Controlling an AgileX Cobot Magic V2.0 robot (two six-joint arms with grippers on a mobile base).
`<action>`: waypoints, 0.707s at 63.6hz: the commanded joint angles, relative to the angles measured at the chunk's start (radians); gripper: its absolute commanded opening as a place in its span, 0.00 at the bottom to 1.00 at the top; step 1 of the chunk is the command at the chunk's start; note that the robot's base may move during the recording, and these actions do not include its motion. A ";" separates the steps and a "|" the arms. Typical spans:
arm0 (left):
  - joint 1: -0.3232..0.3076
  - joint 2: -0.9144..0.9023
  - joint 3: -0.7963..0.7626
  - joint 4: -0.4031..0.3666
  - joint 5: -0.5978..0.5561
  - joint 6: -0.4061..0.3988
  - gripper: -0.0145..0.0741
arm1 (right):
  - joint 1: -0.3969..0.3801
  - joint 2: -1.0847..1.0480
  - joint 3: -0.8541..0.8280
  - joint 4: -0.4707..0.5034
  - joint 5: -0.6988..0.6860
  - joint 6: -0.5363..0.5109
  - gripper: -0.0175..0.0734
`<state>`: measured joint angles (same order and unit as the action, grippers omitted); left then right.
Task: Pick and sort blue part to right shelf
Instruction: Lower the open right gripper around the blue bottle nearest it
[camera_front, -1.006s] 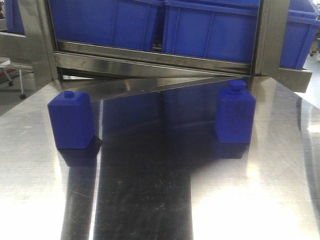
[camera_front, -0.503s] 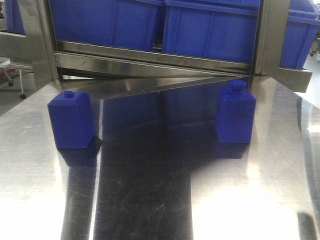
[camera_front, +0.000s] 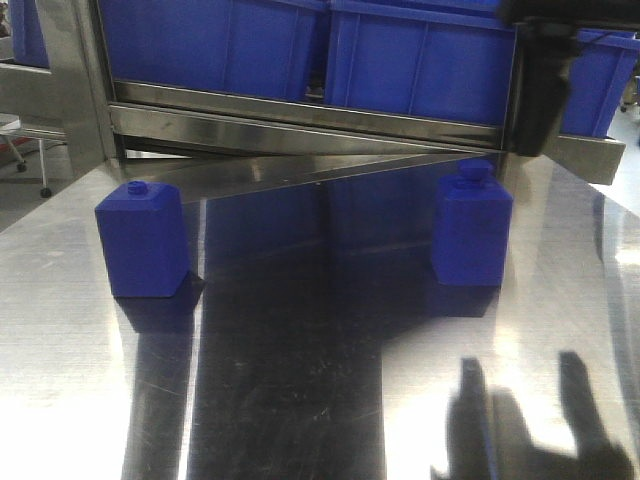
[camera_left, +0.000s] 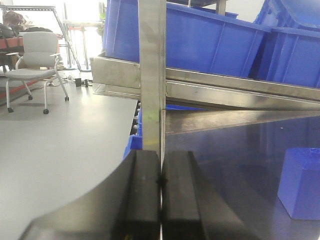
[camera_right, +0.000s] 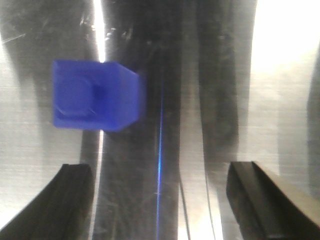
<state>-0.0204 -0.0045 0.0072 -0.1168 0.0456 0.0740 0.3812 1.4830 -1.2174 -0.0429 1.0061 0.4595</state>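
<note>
Right gripper (camera_right: 160, 170) is wide open and holds nothing. Blue part (camera_front: 472, 235), a deep blue block with sloped shoulders and thick cap, stands upright on the table (camera_front: 300, 400) at 3 o'clock.

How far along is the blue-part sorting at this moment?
Done: nothing; the blue part stands on the table, untouched. In hand: the right gripper hangs open above the table, with a blue block, likely that part, ahead of it. The left gripper is shut, empty. Left: grasp, lift, place on the shelf.
</note>
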 joint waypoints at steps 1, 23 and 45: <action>-0.001 -0.022 0.025 -0.006 -0.084 -0.002 0.32 | 0.021 0.036 -0.116 -0.002 0.028 0.012 0.87; -0.001 -0.022 0.025 -0.006 -0.084 -0.002 0.32 | 0.071 0.222 -0.305 -0.004 0.098 0.031 0.87; -0.001 -0.022 0.025 -0.006 -0.084 -0.002 0.32 | 0.070 0.321 -0.304 -0.007 0.066 0.037 0.87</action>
<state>-0.0204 -0.0045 0.0072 -0.1168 0.0456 0.0740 0.4524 1.8307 -1.4908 -0.0403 1.0981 0.4970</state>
